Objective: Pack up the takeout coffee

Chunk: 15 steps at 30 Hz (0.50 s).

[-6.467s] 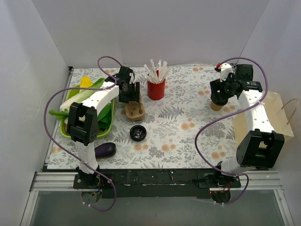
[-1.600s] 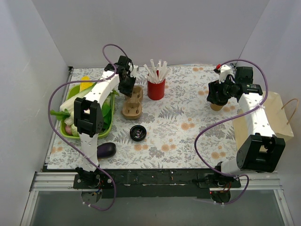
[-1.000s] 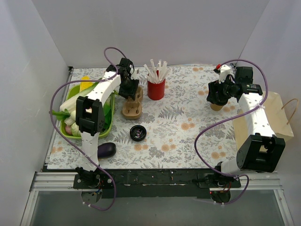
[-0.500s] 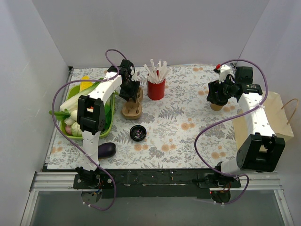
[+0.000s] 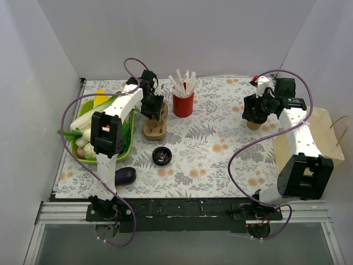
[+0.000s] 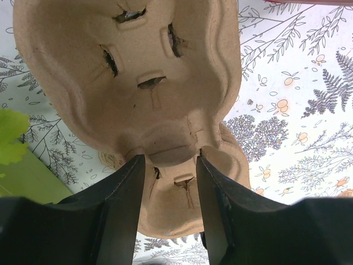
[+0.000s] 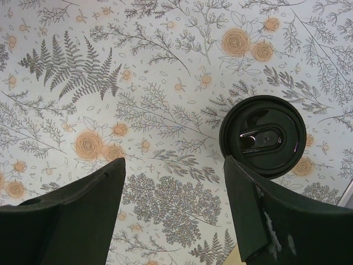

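Takeout coffee (image 5: 254,125) stands far right on the table (image 5: 209,160), half-hidden from above, its black lid (image 7: 262,136) plain from the right wrist beyond the wide-apart right gripper (image 7: 174,165), while the left gripper (image 6: 169,157) is clamped on the cup carrier (image 6: 127,72).

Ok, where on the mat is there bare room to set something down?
The widest bare patch lies mid-mat, between the red cup, the loose black lid and the takeout coffee. The near strip right of the eggplant looks free too. The left is crowded: green tray, cup carrier, left tool.
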Each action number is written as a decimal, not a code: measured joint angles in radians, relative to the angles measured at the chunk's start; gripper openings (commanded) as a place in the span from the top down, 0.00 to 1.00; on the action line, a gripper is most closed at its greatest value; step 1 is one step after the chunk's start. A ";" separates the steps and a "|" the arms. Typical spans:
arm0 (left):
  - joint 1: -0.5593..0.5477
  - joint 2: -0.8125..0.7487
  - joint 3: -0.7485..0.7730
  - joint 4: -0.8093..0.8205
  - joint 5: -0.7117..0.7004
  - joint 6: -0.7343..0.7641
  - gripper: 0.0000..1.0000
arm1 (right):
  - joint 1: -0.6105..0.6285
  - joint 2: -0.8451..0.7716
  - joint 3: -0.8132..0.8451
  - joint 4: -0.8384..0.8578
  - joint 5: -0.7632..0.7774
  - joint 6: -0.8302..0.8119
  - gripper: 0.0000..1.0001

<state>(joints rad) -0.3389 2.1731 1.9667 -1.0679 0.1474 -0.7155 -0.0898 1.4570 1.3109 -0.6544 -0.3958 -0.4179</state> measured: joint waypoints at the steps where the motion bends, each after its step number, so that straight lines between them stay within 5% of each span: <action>1: 0.000 0.000 0.000 -0.001 0.000 0.000 0.59 | 0.000 0.001 0.000 0.000 0.000 0.000 0.20; 11: -0.004 0.016 0.000 -0.002 0.005 -0.002 0.64 | 0.000 0.001 0.000 0.000 0.000 0.000 0.20; 15: -0.005 0.016 0.000 -0.003 0.004 -0.002 0.86 | 0.000 0.001 0.000 0.000 0.000 -0.001 0.21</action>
<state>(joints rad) -0.3435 2.1891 1.9667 -1.0710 0.1516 -0.7177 -0.0895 1.4578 1.3106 -0.6540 -0.3954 -0.4187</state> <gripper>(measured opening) 0.328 0.796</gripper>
